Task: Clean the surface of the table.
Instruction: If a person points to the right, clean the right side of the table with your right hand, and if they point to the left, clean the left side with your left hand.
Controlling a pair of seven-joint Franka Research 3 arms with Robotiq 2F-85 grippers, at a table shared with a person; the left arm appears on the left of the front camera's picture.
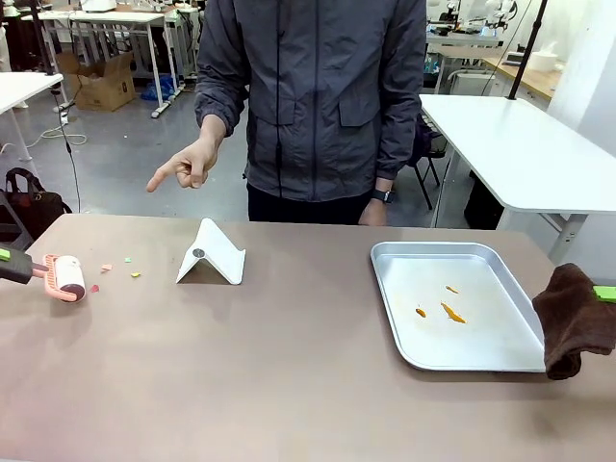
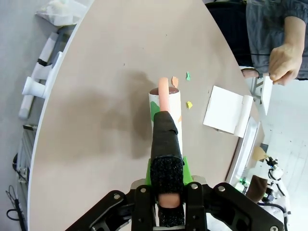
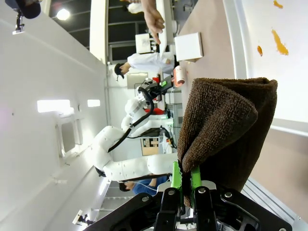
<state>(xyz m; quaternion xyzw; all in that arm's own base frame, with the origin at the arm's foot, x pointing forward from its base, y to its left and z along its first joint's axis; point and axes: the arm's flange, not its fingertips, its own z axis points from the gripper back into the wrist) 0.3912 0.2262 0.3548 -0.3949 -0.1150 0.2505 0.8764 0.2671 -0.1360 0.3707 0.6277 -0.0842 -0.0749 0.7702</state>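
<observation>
The table (image 1: 289, 385), a wide, matte brownish-taupe top, spans the foreground before the person; small coloured scraps (image 1: 120, 265) lie near its left end. Left gripper (image 2: 166, 177) clamps a lint roller (image 1: 67, 277); right gripper (image 3: 186, 179) clamps a brown cloth (image 1: 576, 318).

You've got one table (image 1: 289, 385), one metal tray (image 1: 481, 337) with three orange smears (image 1: 452, 313), one lint roller (image 1: 67, 277), one brown cloth (image 1: 576, 318), one white folded stand (image 1: 212, 255), four small coloured scraps (image 1: 135, 274) and one person (image 1: 318, 96).
</observation>
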